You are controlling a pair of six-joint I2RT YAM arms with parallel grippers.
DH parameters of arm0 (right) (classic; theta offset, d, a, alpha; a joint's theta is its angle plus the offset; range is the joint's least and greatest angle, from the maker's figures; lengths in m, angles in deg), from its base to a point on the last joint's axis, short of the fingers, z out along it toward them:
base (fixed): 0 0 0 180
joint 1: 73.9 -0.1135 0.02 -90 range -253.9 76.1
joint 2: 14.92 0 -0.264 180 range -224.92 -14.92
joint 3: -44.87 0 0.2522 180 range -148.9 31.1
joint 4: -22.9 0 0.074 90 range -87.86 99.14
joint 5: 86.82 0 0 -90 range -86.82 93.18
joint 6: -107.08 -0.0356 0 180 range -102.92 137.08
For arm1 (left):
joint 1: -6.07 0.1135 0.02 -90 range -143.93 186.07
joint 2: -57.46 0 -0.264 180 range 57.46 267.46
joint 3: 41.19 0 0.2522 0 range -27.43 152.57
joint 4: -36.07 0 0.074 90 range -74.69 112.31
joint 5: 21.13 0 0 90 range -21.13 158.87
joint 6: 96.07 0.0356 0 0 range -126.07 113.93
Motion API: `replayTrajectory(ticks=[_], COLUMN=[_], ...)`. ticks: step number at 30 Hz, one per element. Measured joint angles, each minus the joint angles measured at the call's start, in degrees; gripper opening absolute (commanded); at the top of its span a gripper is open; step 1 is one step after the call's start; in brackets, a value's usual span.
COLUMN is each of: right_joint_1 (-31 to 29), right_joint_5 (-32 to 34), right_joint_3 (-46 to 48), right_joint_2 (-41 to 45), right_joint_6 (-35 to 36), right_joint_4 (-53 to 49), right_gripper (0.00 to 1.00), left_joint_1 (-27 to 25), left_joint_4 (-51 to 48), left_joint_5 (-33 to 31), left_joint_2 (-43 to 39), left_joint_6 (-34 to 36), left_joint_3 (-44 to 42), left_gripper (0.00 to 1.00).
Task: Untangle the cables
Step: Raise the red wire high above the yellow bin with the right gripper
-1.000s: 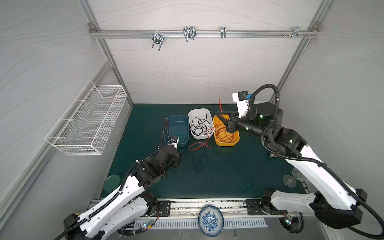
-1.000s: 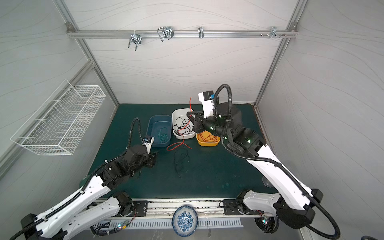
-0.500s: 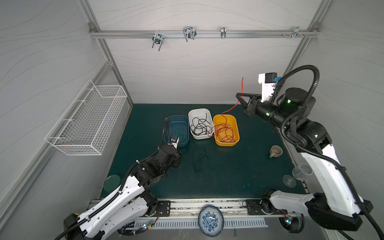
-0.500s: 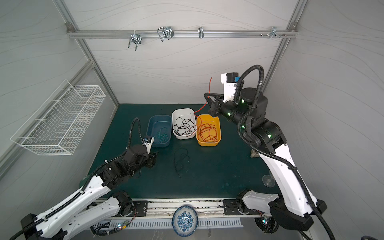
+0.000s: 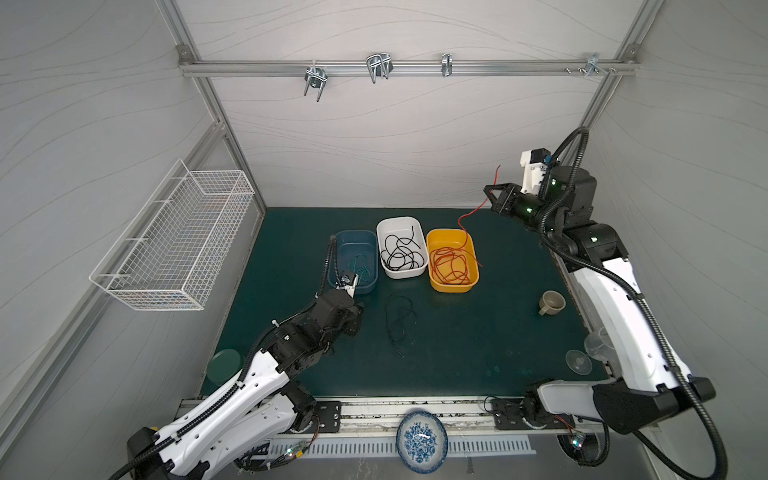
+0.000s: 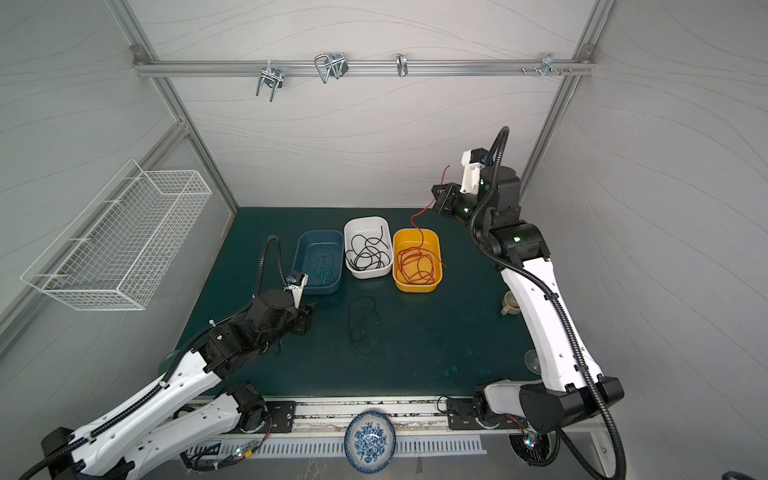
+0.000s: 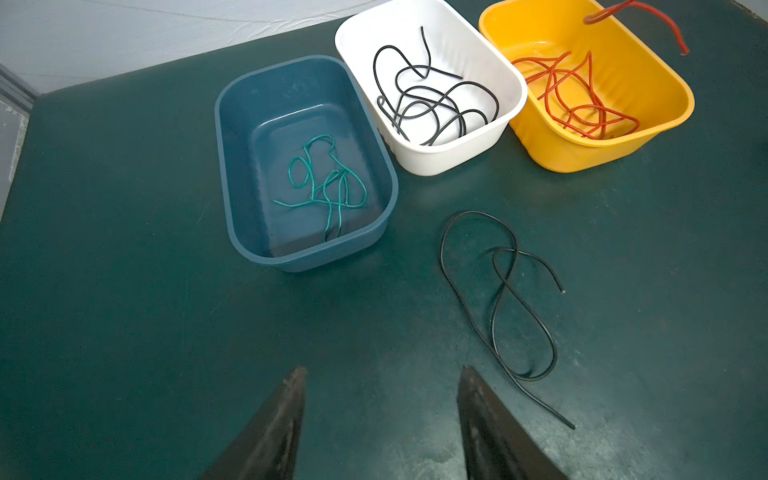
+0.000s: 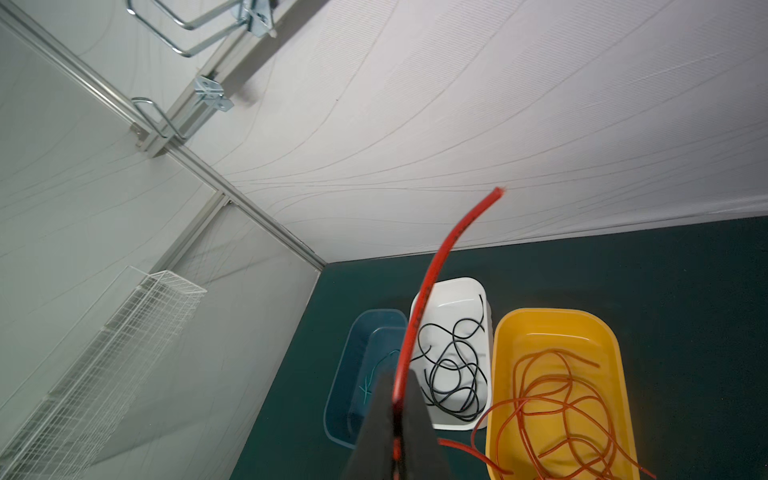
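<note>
The right gripper [image 8: 397,399] was clamped shut on a red cable [image 8: 432,270], high above the table's back right corner. A short free end stuck up past the fingers. The rest trailed down to the yellow bin [image 5: 453,289], where more red cable [image 7: 582,112] lay in loose coils. The yellow bin stood by the back edge of the table [image 5: 457,353], in a row with the white bin [image 5: 401,274], which held black cables [image 7: 432,104], and the blue bin [image 5: 353,237], which held a teal cable [image 7: 328,183].

The left gripper [image 7: 381,370] hovered low over the table toward the left edge, jaws apart and empty. One black cable [image 7: 478,212] lay near the middle of the table, just in front of the white bin, crossing itself in a loose figure of eight.

These cables looked light and limp, yet springy enough to hold a curve (the stub above the right fingers stood up on its own). They would probably sag, swing and snag on a bin rim rather than resist a pull. The smooth sheath might slip in a light pinch. The loose black one was likely best taken near a free end, so the loops could fall open as it was lifted. A grip at the crossing would probably tighten it.
</note>
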Motion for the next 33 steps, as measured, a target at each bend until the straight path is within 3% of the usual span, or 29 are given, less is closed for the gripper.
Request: replayTrajectory(ticks=[8,23,33], right_joint_1=[0.3,0.2,-5.2], right_joint_5=[1.7,10.6,15.5], right_joint_3=[3.0,10.3,12.5], right_joint_2=[-2.2,-4.0,-8.9], right_joint_6=[-2.4,-3.8,-0.9], right_joint_4=[2.3,4.3,4.2], right_gripper=[0.0,0.0,0.0], left_joint_1=[0.0,0.0,0.0], left_joint_4=[0.0,0.0,0.0], left_joint_5=[0.0,0.2,0.2], left_joint_2=[0.0,0.0,0.0], left_joint_6=[0.0,0.0,0.0], left_joint_3=[0.0,0.0,0.0], left_gripper=[0.6,0.6,0.6])
